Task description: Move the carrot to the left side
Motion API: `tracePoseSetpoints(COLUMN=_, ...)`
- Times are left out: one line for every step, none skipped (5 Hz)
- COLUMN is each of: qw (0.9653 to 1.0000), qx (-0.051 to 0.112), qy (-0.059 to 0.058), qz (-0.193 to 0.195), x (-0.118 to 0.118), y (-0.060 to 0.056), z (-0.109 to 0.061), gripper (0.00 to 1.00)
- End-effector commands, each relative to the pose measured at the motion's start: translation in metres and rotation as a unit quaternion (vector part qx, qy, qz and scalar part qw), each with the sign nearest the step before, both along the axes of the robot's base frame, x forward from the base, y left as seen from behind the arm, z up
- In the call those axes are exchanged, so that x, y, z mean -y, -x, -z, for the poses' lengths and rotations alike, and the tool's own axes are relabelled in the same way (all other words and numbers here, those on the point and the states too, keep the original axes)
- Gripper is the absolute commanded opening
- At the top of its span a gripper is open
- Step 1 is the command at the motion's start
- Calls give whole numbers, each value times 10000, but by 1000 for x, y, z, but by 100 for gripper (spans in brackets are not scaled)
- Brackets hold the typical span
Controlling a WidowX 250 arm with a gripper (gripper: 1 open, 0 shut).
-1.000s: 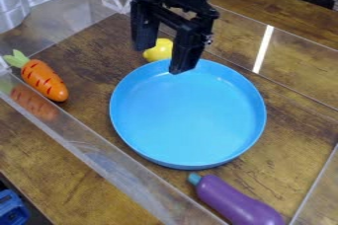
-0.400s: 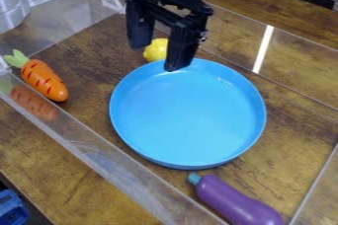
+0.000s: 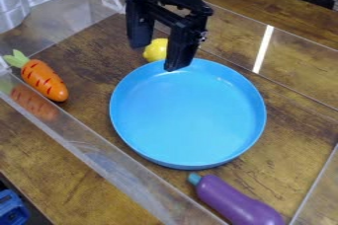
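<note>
The carrot is orange with dark grooves and a green top. It lies at the far left of the wooden table, next to the clear wall. My gripper hangs open and empty above the far rim of the blue plate, well to the right of the carrot. Its black fingers straddle a small yellow fruit behind them; I cannot tell whether they touch it.
A purple eggplant lies at the front, right of centre, just below the plate. Clear plastic walls run along the left and front of the table.
The gripper has shifted slightly left and back since a second ago, then stayed still. The carrot, plate and eggplant have not moved.
</note>
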State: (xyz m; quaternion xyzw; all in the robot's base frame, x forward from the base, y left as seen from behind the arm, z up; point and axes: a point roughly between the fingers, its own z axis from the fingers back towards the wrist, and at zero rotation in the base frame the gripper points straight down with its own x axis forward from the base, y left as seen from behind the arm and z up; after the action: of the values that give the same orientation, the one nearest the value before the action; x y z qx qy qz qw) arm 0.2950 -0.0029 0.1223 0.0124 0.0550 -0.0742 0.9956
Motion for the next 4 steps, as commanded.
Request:
tracePoseSetpoints(qw=9997, qx=226, qy=-10, qz=-10, x=-1, y=-6, z=-10, gripper=100)
tracePoseSetpoints(qw=9997, qx=237, qy=-21, qz=8, x=0, y=-7, z=-9, gripper=100)
tracePoseSetpoints(qw=9997, qx=256, qy=-21, qz=25, x=0, y=-8, z=-9, gripper=100)
tracePoseSetpoints(qw=9996, qx=267, qy=-25, qz=39, x=0, y=-9, z=-9, gripper=100)
